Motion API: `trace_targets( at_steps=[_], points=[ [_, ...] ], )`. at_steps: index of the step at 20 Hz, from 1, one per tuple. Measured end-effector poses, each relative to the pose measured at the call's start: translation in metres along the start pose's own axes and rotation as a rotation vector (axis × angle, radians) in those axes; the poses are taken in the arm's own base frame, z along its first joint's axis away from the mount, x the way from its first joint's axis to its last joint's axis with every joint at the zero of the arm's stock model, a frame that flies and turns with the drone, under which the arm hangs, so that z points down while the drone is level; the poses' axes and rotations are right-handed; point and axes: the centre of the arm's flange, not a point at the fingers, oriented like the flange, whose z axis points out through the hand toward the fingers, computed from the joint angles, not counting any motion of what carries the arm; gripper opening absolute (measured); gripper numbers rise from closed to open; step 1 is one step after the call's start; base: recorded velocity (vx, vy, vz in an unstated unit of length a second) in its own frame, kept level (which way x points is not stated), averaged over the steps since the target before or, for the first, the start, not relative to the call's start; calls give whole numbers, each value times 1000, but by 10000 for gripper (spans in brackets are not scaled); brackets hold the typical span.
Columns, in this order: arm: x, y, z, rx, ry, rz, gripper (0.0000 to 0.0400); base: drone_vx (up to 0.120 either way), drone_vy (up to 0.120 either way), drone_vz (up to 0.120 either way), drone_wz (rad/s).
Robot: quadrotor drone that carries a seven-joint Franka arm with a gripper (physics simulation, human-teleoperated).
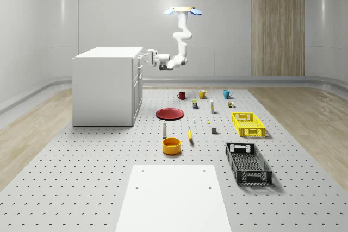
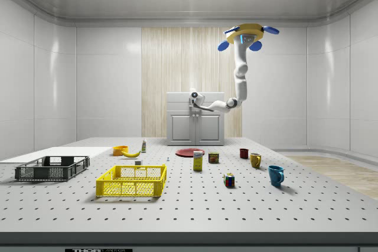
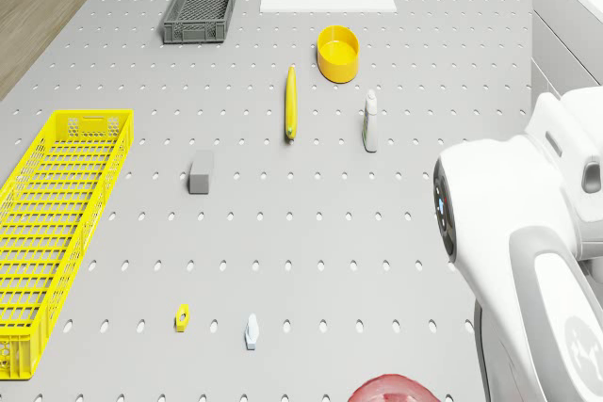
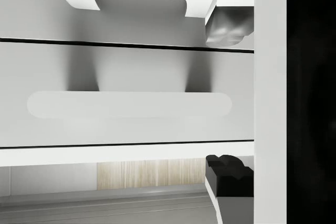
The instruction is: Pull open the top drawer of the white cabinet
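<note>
top drawer (image 1: 138, 58): uppermost front on the white cabinet (image 1: 103, 88), on the face toward the whole-scene view's right; its bar handle (image 4: 128, 104) fills the wrist view close up
white cabinet: stands on the perforated surface (image 1: 81, 177) at the whole-scene view's left, back of the layout
claw (image 1: 147, 57): at the drawer front, level with the cabinet top; both fingertips (image 4: 227, 27) flank the handle end in the wrist view, spread apart, not pinching anything
arm (image 1: 182, 39): hangs down from the drone, elbows toward the cabinet, wrist horizontal
drone (image 1: 184, 10): hovers high, just to the right of the cabinet in the whole-scene view, above the surface
red plate (image 1: 169, 113): near the cabinet's front corner
white bottle (image 1: 164, 129): upright, in front of the plate
orange bowl (image 1: 171, 145): just in front of the bottle
banana (image 1: 190, 135): right of the bowl
mugs: red (image 1: 181, 95), yellow (image 1: 202, 94), blue (image 1: 227, 94) in a row at the back
yellow crate (image 1: 248, 124): right side
black crate (image 1: 248, 163): in front of the yellow one
</note>
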Motion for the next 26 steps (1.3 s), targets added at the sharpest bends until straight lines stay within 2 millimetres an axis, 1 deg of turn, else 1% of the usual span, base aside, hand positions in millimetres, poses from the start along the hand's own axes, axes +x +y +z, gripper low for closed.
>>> trace_targets(
  at_steps=[18,26],
  points=[
    [-11,16,31,-26,-26,1,305,0,0,0,0],
    [-14,21,40,-31,-32,1,305,0,0,0,0]
  ],
)
